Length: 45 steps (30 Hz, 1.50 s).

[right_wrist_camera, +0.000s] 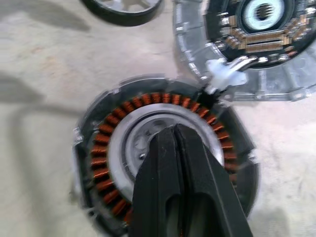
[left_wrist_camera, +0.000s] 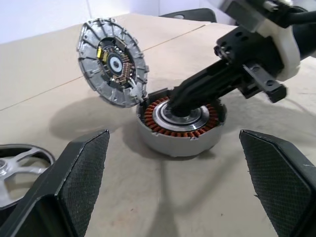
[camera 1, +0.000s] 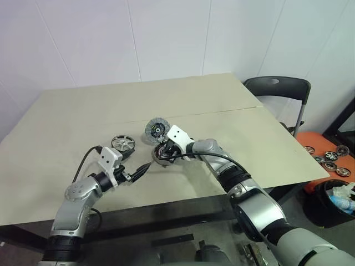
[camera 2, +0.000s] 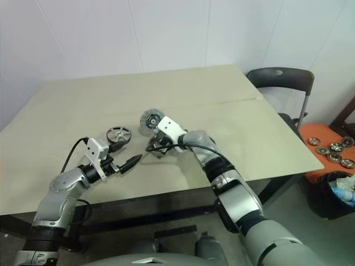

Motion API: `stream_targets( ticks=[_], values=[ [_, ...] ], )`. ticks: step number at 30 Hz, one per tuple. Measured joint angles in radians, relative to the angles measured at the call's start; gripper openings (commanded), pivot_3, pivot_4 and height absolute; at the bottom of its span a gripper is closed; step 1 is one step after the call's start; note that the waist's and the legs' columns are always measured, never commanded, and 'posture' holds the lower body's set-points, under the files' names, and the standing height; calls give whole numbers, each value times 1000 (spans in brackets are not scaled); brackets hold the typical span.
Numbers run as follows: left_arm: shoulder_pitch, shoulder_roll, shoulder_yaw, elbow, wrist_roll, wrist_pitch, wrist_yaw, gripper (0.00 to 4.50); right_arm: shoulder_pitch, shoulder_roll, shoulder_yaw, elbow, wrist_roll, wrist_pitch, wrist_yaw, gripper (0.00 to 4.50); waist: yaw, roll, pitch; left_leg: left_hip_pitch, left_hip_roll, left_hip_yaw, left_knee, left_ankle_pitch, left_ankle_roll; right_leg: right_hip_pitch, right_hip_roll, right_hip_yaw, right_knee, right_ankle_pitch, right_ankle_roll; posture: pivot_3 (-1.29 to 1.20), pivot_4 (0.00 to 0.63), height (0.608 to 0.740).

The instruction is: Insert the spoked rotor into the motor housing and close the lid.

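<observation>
Right hand (right_wrist_camera: 180, 136), fingers together, is pressing into the centre of the housing (left_wrist_camera: 178, 123) on the bench (camera 1: 222, 105). Lid (left_wrist_camera: 112, 61) is standing tilted against the housing rim. Left hand (left_wrist_camera: 177, 197) is hovering apart nearby, the rotor (camera 1: 123, 143) lying just beside it.

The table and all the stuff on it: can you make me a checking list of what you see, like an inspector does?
Surface: tan table, bare apart from the job's things.
Job's things: motor housing open, copper windings showing; lid tilted up at its rim; spoked wheel lying flat beside them, not yet in.
Clutter: nothing seen on the table.
Grippers: right gripper shut, tips over the housing's centre; left gripper open, holding nothing.
Cables: black cable on the left arm.
Surroundings: dark chair; orange stool with more wheels; bin.
</observation>
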Motion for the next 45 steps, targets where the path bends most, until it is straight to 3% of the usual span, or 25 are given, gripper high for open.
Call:
stream_targets(
  ticks=[10, 24, 31, 37, 45],
  values=[
    [-9, 7, -2, 0, 0, 0, -4, 4500, 17, -16, -7, -57, 2, 36, 1, 49, -1, 0, -1, -1, -1, 0, -3, 0, 0, 0, 0, 0, -4, 0, 0, 0, 0, 740],
    [-10, 10, -9, 0, 0, 0, -6, 4500, 3, -2, -88, 29, 85, 18, -44, 49, -1, 2, 1, -1, 0, 0, 0, -1, -2, 3, 0, -1, -5, 0, 0, 0, 0, 740],
    [-10, 10, -10, 0, 1, 0, -7, 4500, 15, 0, -115, 16, 126, 25, -21, 49, -4, 2, 1, -9, 0, 0, 0, 0, 0, -2, 1, -1, -5, 0, 1, 0, 0, 740],
    [-12, 10, -12, 0, 2, 0, -7, 4500, 54, 1, -106, -53, 136, 36, 39, 49, -11, 2, 1, -11, 1, 1, -6, 0, 0, -6, 2, 0, -7, 4, 0, 0, 0, 740],
    [-19, 9, -18, 0, 6, 0, -4, 4500, 60, 55, -62, -52, 78, -18, -40, 49, -23, 2, 1, -10, 2, 1, -6, 0, 0, -5, 3, 0, -6, 1, 0, 0, 0, 740]
  ],
)
